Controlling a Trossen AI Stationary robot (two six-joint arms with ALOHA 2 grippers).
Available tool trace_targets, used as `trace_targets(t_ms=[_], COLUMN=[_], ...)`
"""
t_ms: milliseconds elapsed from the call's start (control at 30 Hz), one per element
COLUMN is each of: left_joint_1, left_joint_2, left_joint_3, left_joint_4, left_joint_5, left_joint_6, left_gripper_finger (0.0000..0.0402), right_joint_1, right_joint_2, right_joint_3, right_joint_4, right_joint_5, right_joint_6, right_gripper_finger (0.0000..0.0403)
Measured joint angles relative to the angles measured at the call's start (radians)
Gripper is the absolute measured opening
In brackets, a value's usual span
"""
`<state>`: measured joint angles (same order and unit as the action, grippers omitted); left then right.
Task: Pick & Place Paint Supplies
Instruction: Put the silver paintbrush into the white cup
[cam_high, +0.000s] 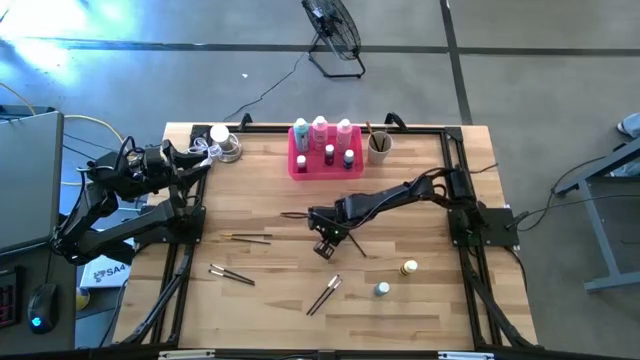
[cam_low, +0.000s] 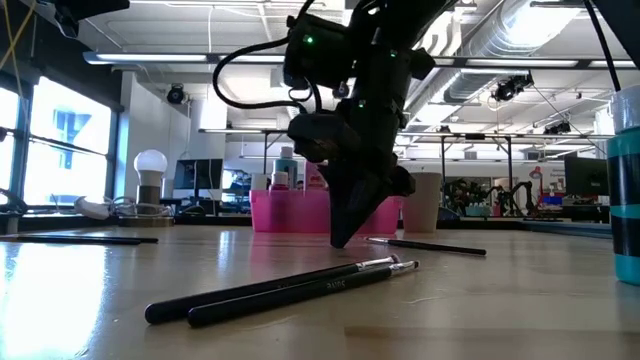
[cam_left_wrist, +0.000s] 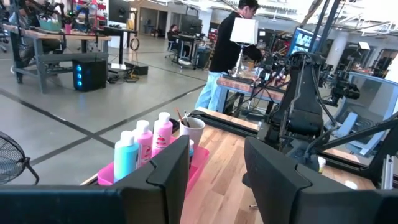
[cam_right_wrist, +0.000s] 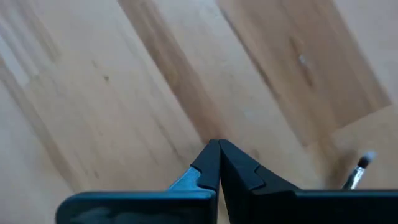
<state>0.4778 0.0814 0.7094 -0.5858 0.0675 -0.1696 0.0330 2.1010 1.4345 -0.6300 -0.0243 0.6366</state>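
My right gripper (cam_high: 325, 247) (cam_right_wrist: 217, 147) points steeply down at mid-table, shut with nothing between its fingers, its tips close to the wood (cam_low: 340, 240). A thin paintbrush (cam_low: 430, 245) lies just beside it, its tip showing in the right wrist view (cam_right_wrist: 360, 163). More brushes lie on the table (cam_high: 250, 237) (cam_high: 230, 274), and a pair (cam_high: 323, 295) (cam_low: 280, 290) lies nearer the front. A tiny yellow bottle (cam_high: 409, 267) and a tiny teal bottle (cam_high: 382, 289) stand to the right. Three taller white-capped bottles (cam_high: 320, 132) (cam_left_wrist: 144, 146) stand in the pink tray (cam_high: 300, 168). My left gripper (cam_left_wrist: 214, 180) waits open at the far left.
A pale cup (cam_high: 379, 146) with brushes stands right of the tray. A white bulb on a stand (cam_high: 222, 140) sits at the far left corner. Black frame rails (cam_high: 455, 200) run along the table's sides. Bare wood lies between the tray and the scattered brushes.
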Motion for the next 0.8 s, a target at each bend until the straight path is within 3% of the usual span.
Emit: trace_targets(t_ms=[400,800], left_joint_1=[0.000,0.000], left_joint_2=[0.000,0.000], left_joint_3=[0.000,0.000], left_joint_4=[0.000,0.000], left_joint_5=[-0.001,-0.022], left_joint_6=[0.000,-0.015], left_gripper_finger=[0.0152,0.0152], right_joint_1=[-0.075,-0.166], right_joint_2=[-0.105,-0.243], right_joint_3=[-0.003,-0.003], right_joint_4=[0.023,-0.298], right_joint_5=[0.069,0.023], right_joint_6=[-0.023,-0.108], right_gripper_finger=[0.0002,0.0002])
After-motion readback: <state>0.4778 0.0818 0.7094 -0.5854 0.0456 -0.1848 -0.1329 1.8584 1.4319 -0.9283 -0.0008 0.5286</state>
